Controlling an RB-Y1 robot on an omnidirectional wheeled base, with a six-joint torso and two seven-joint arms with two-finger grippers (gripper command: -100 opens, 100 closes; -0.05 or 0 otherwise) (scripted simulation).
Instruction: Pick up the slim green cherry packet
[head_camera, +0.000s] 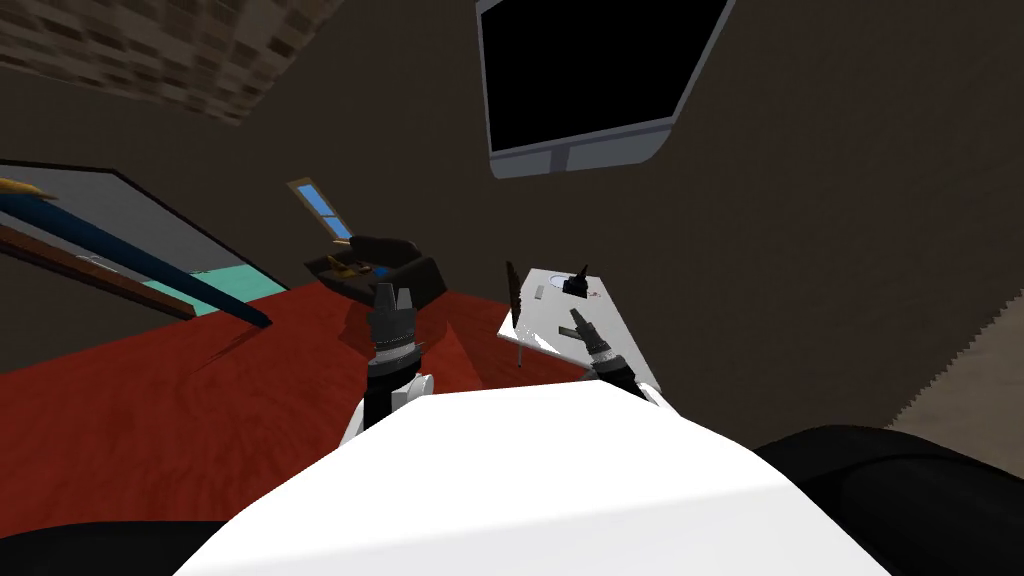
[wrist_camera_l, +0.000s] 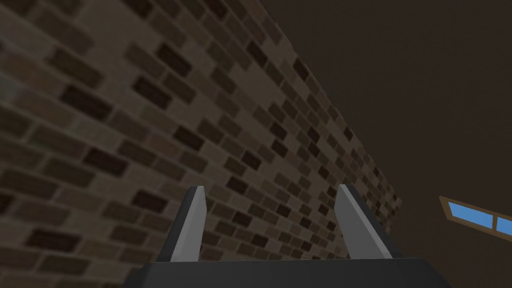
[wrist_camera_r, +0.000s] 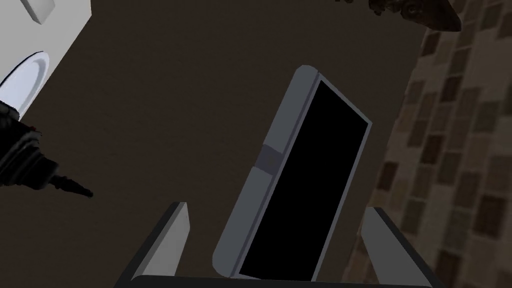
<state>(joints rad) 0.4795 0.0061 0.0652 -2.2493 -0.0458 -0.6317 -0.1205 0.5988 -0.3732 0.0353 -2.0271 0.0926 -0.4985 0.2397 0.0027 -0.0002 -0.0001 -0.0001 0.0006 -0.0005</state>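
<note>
The left gripper (head_camera: 393, 297) hangs above the red floor (head_camera: 200, 400) before a dark armchair (head_camera: 400, 265), fingers spread apart. The right gripper (head_camera: 578, 320), spread wide and holding nothing, is over the white table (head_camera: 545, 320). Among the small things there, I cannot tell which is the packet or how its length runs.

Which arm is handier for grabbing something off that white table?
Probably the right: the right gripper hangs open over the table, while the left gripper, also open, sits off to the side above the red floor.
</note>
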